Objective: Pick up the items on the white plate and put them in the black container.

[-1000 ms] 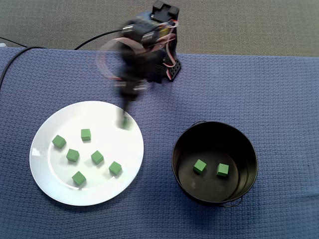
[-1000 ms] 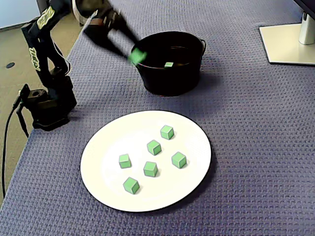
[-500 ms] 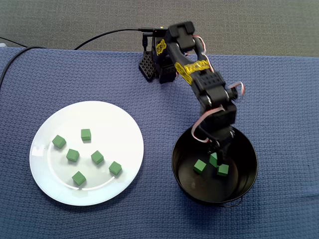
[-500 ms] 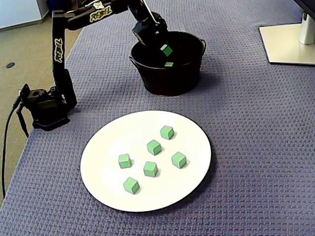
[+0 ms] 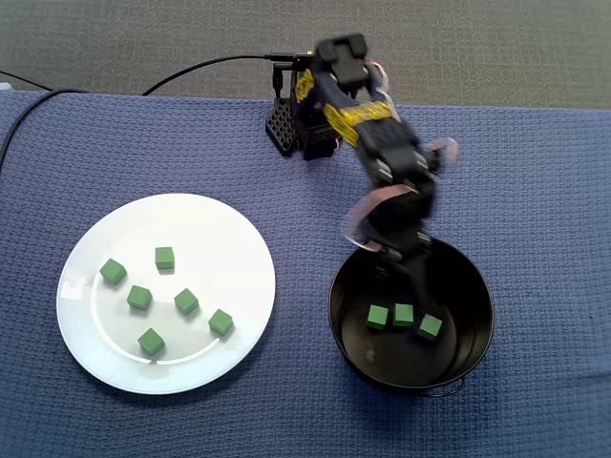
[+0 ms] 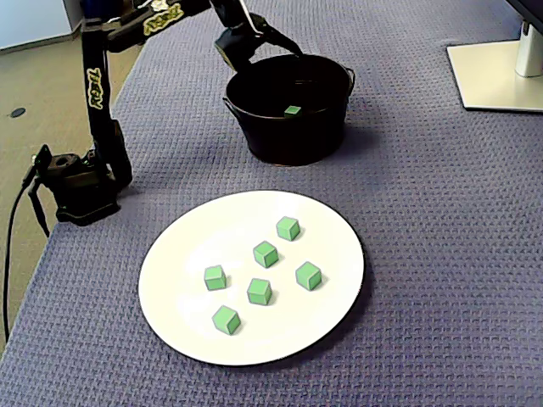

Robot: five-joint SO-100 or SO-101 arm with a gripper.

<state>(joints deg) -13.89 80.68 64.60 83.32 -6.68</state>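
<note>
Six green cubes point(image 5: 186, 301) left on the white plate point(image 5: 220, 248), three in the black container point(image 5: 458, 277) beside it. The fingers point(image 6: 276, 38) hang spread and empty over its rim, so I'd say that drop's done. Next it needs to reach over for another cube.

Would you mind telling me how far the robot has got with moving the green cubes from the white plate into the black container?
Done: three green cubes lie inside the black container. In hand: nothing; the gripper hangs open and empty over the container's rim. Left: six green cubes sit on the white plate, none carried across yet.
</note>
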